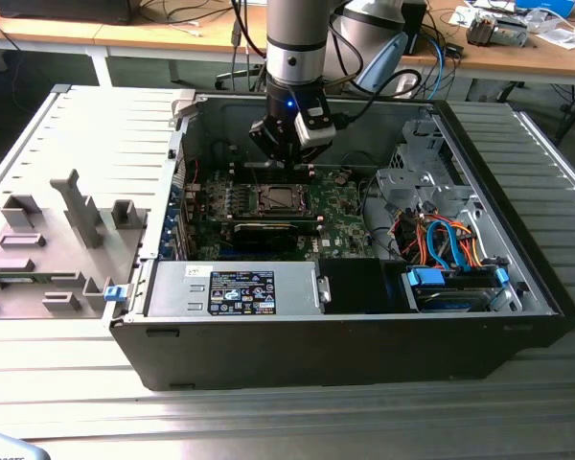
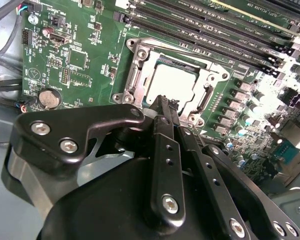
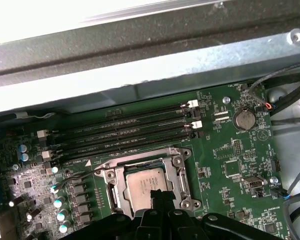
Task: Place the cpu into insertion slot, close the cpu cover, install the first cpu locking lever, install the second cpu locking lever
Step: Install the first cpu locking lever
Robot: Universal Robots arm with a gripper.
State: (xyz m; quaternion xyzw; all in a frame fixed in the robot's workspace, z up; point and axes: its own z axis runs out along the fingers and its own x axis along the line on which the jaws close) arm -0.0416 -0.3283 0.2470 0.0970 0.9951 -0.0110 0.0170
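Wooden desks strewn with cables and parts are seen at the back of the exterior view, and in front of them a grey ribbed bench (image 1: 67, 402) carries an opened computer case (image 1: 364, 335) lying on its side. Inside it the green motherboard (image 1: 335, 216) is exposed, with a bundle of orange and blue cables (image 1: 446, 244) toward the exterior view's right.

The cpu (image 2: 171, 83) is seen seated flat in the insertion slot (image 2: 132, 75), its pale metal face showing in both wrist views. The first step of the task can therefore be judged done. The cpu cover (image 3: 182, 172) appears to lie down around the chip, framing it through its square window, so the second step looks complete as well, though whether it is fully pressed home cannot be told. Whether either locking lever is latched cannot be made out; a thin wire-like rod (image 3: 82, 174) is seen running off one side of the socket in the first wrist view, which may be a lever not yet hooked down. The lever steps are judged outstanding.

The end effector (image 2: 165, 102) is held above the socket. Its fingers (image 2: 162, 145) are drawn together, tips nearly meeting, and nothing is seen gripped between them.
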